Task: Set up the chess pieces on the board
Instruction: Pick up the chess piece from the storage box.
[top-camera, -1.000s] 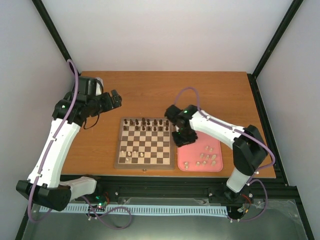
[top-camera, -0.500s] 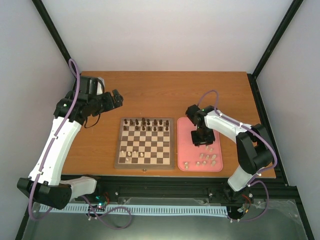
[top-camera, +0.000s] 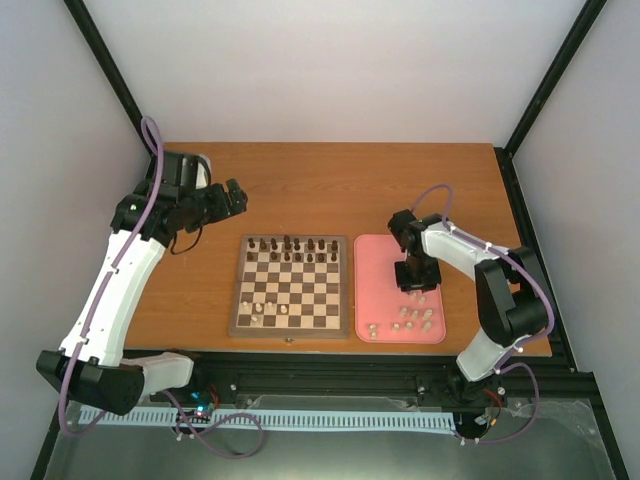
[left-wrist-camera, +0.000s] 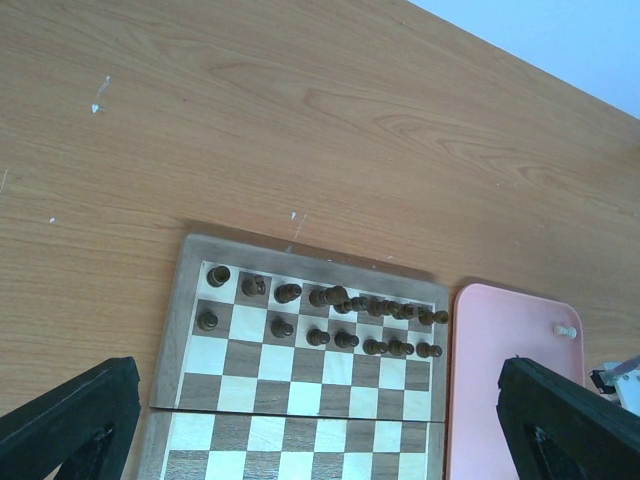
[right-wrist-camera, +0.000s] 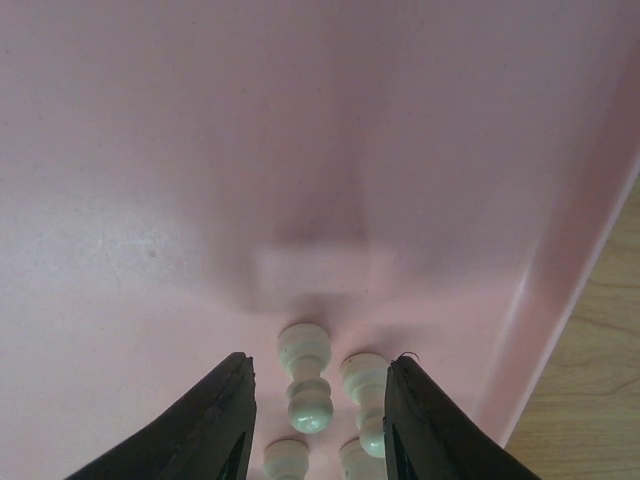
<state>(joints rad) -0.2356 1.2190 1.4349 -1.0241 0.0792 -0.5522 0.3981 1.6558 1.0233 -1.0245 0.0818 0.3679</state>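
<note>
The board (top-camera: 290, 262) lies mid-table, with dark brown chessmen (top-camera: 292, 245) on its two far rows and a few cream chess pieces (top-camera: 264, 307) at its near left. Most cream chess pieces (top-camera: 412, 318) lie on the pink tray (top-camera: 372, 252). My right gripper (top-camera: 414, 286) is low over the tray. In the right wrist view it (right-wrist-camera: 320, 368) is open, with two cream pieces (right-wrist-camera: 306, 384) lying between its fingers (right-wrist-camera: 222, 420), untouched. My left gripper (top-camera: 236, 197) is open and empty, held high over the table far left of the board. Its view shows the board (left-wrist-camera: 186, 300).
The pink tray (left-wrist-camera: 500, 380) sits right against the board's right side; one lone cream piece (left-wrist-camera: 566, 331) lies at its far end. The dark chessmen (left-wrist-camera: 330, 297) stand spread across the board's width. Black frame posts rise at the table's back corners.
My right gripper has swung right from the board's right edge across the tray and come down over the cream pieces. The left arm has barely moved.
</note>
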